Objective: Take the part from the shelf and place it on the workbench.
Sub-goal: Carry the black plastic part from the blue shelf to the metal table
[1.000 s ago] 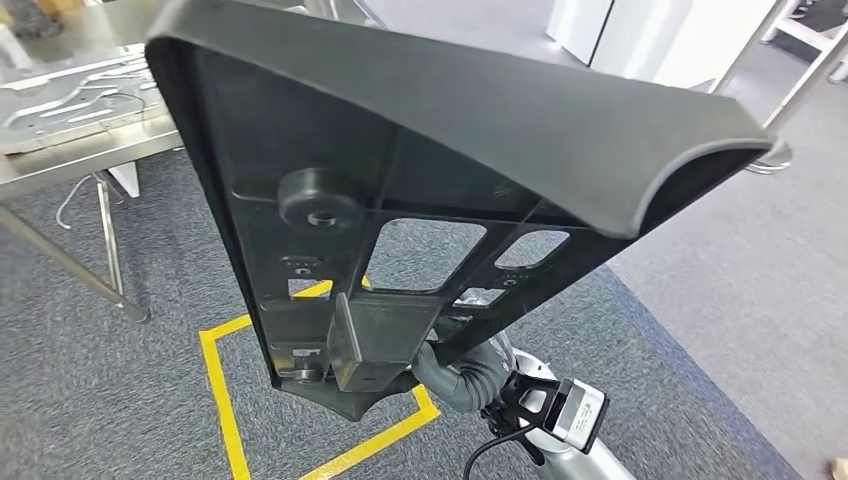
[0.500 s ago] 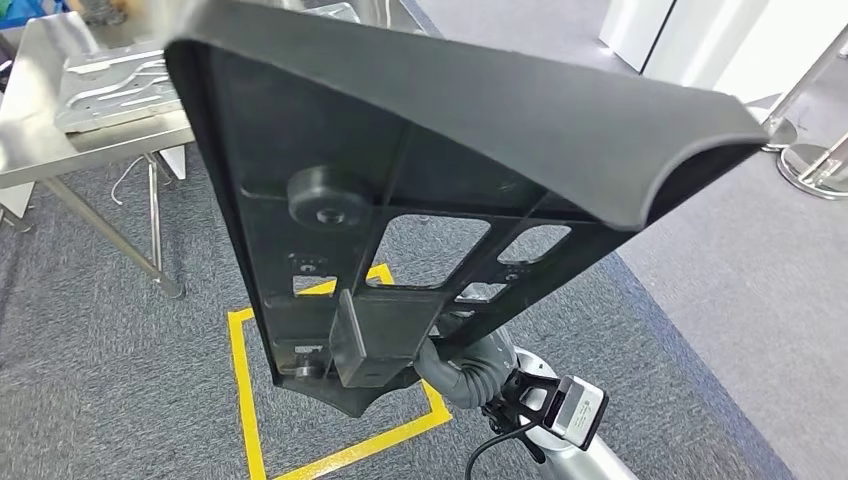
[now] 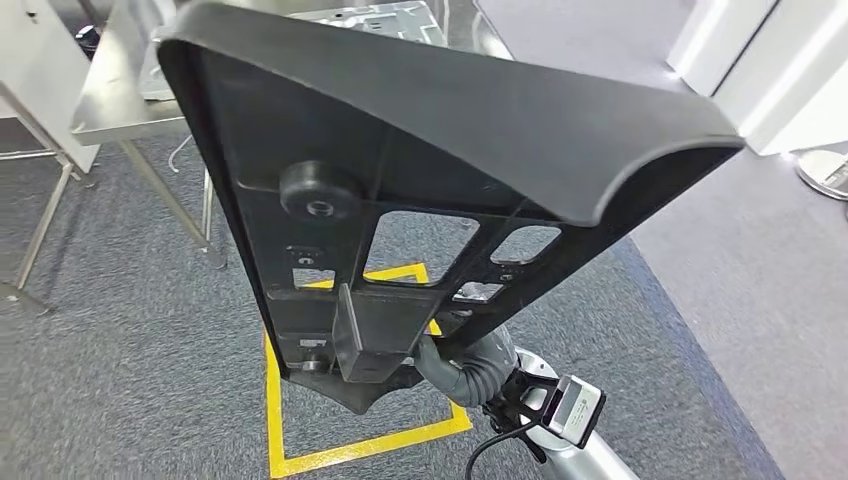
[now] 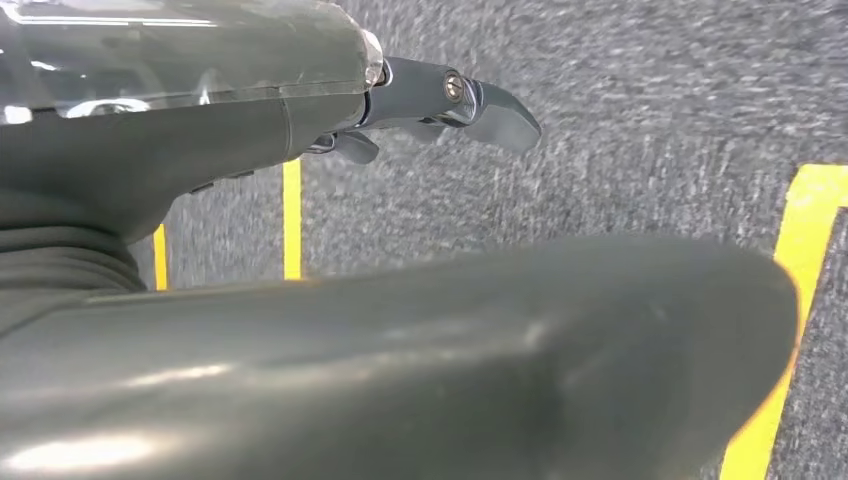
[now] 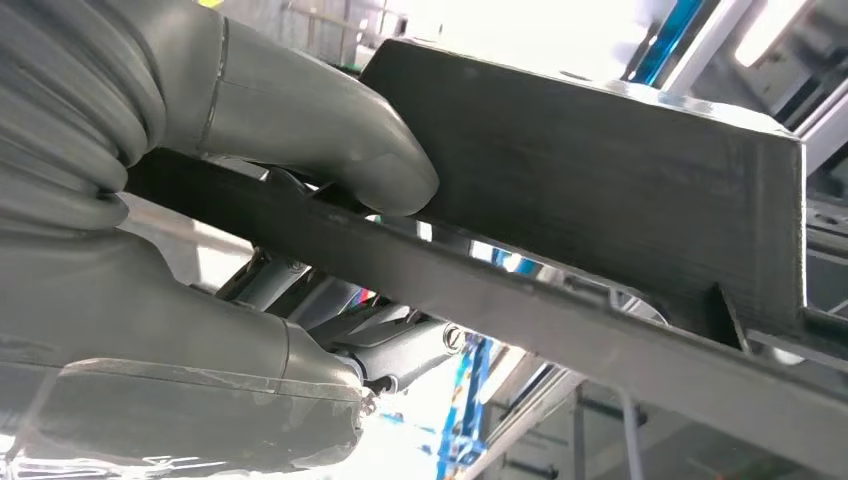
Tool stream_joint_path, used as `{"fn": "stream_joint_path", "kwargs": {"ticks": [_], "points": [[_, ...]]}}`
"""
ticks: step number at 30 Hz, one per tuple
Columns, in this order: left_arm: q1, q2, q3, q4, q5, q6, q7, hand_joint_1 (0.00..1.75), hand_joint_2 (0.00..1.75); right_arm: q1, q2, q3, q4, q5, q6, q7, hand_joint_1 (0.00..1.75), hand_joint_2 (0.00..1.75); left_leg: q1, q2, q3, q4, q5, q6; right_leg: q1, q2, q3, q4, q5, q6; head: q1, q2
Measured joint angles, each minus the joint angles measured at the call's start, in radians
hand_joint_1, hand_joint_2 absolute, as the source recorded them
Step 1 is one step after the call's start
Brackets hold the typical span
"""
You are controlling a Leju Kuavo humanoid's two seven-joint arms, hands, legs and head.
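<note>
workbench (image 3: 120,110) is sitting at upper left of the frame; right hand (image 5: 300,230) is gripping the part (image 3: 420,150), left hand (image 4: 440,100) is hanging slack, holding nothing.

We see the large black ribbed plastic part (image 3: 420,170) masking most of the steel table (image 3: 120,100) behind it; beneath it, the right hand (image 3: 450,365) is mostly hidden.
</note>
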Motion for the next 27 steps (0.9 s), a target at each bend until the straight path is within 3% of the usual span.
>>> {"fn": "stream_joint_path", "kwargs": {"ticks": [2,3,5,7,9,11,12,13,15,17,20,22,23,25,26,27], "points": [[-0.002,-0.001,-0.002,0.0,-0.002,-0.002,-0.002,0.0,0.0,-0.001,-0.002,0.0,0.001,0.0,-0.002,0.0,1.75,1.75,0.0,-0.02,-0.006,0.004,0.001,-0.01,-0.002,0.033,0.042,-0.096,0.031,-0.006,0.0,0.0],[-0.002,-0.001,-0.002,0.0,-0.004,-0.002,-0.003,0.0,0.0,-0.001,-0.003,0.0,0.001,0.0,-0.003,0.0,1.75,1.75,0.0,-0.029,-0.009,0.004,0.003,-0.017,-0.001,0.04,0.047,-0.11,0.031,-0.01,0.0,0.0],[0.001,0.0,-0.003,0.0,-0.007,-0.002,-0.005,0.0,0.0,-0.001,-0.005,0.0,0.001,-0.003,-0.007,0.0,1.75,1.75,0.003,-0.041,-0.013,0.0,0.007,-0.03,0.0,0.024,0.048,-0.117,0.036,-0.021,0.0,0.0],[0.003,0.002,-0.003,0.0,-0.009,-0.003,-0.006,0.0,0.0,-0.001,-0.005,0.0,-0.001,-0.01,-0.009,0.0,1.75,1.75,0.001,-0.011,-0.027,0.031,-0.016,-0.039,-0.003,0.006,0.053,-0.127,0.041,-0.035,0.0,0.0],[0.0,0.002,-0.003,0.001,-0.01,-0.005,-0.007,0.0,0.0,0.001,-0.006,0.0,-0.004,-0.021,-0.004,0.0,1.75,1.75,0.0,0.04,-0.078,0.145,-0.08,-0.045,-0.001,-0.011,0.055,-0.132,0.043,-0.044,0.0,0.0],[-0.002,0.002,-0.003,0.001,-0.011,-0.007,-0.008,0.0,0.0,0.005,-0.008,0.0,-0.005,-0.027,0.0,0.0,1.75,1.75,0.001,0.059,-0.134,0.273,-0.132,-0.05,0.003,-0.026,0.054,-0.131,0.042,-0.046,0.0,0.0],[-0.001,0.002,-0.003,0.001,-0.011,-0.009,-0.009,0.0,0.0,0.007,-0.008,0.0,-0.006,-0.028,0.002,0.0,1.75,1.75,0.002,0.062,-0.141,0.293,-0.132,-0.051,0.004,-0.032,0.055,-0.131,0.041,-0.047,0.0,0.0],[0.0,0.002,-0.003,0.001,-0.011,-0.01,-0.009,0.0,0.0,0.008,-0.008,0.0,-0.007,-0.029,0.002,0.0,1.75,1.75,0.002,0.063,-0.126,0.27,-0.112,-0.05,0.004,-0.035,0.055,-0.13,0.041,-0.046,0.0,0.0],[0.0,0.003,-0.003,0.001,-0.011,-0.013,-0.011,0.0,0.0,0.008,-0.008,0.0,-0.011,-0.031,0.004,0.0,1.75,1.75,0.002,0.066,-0.051,0.131,-0.047,-0.045,0.005,-0.04,0.058,-0.129,0.039,-0.043,0.0,0.0],[-0.001,0.004,-0.004,0.001,-0.011,-0.014,-0.012,0.0,0.0,0.008,-0.008,0.0,-0.016,-0.035,0.006,0.0,1.75,1.75,-0.002,0.07,0.008,0.018,-0.016,-0.036,0.009,-0.041,0.057,-0.125,0.036,-0.035,0.0,0.0],[-0.001,0.004,-0.004,0.001,-0.011,-0.015,-0.013,0.0,0.0,0.008,-0.008,0.0,-0.02,-0.04,0.016,0.0,1.75,1.75,-0.005,0.068,0.016,-0.004,-0.016,-0.021,0.012,-0.042,0.054,-0.125,0.036,-0.019,0.0,0.0],[0.0,0.004,-0.004,0.001,-0.011,-0.016,-0.013,0.0,0.0,0.007,-0.008,0.0,-0.024,-0.04,0.021,0.0,1.75,1.75,-0.001,0.067,0.017,-0.01,-0.011,-0.009,0.01,-0.04,0.044,-0.1,0.016,-0.009,0.0,0.0],[-0.001,0.004,-0.004,0.001,-0.011,-0.016,-0.013,0.0,0.0,0.006,-0.008,0.0,-0.025,-0.04,0.022,0.0,1.75,1.75,0.001,0.067,0.018,-0.013,-0.009,-0.004,0.009,-0.037,0.026,-0.059,-0.01,-0.005,0.0,0.0],[-0.002,0.004,-0.004,0.001,-0.011,-0.017,-0.014,0.0,0.0,0.006,-0.008,0.0,-0.027,-0.04,0.022,0.0,1.75,1.75,0.001,0.067,0.015,-0.013,-0.008,0.001,0.007,-0.034,-0.039,0.078,-0.077,0.001,0.0,0.0],[-0.001,0.004,-0.004,0.001,-0.011,-0.017,-0.015,0.0,0.0,0.006,-0.008,0.0,-0.027,-0.04,0.023,0.0,1.75,1.75,0.001,0.066,0.015,-0.013,-0.008,0.001,0.005,-0.033,-0.07,0.141,-0.098,0.003,0.0,0.0],[-0.001,0.005,-0.004,0.001,-0.011,-0.017,-0.016,0.0,0.0,0.006,-0.008,0.0,-0.027,-0.04,0.023,0.0,1.75,1.75,0.0,0.065,0.015,-0.013,-0.008,0.001,0.003,-0.033,-0.087,0.173,-0.1,0.004,0.0,0.0]]}}
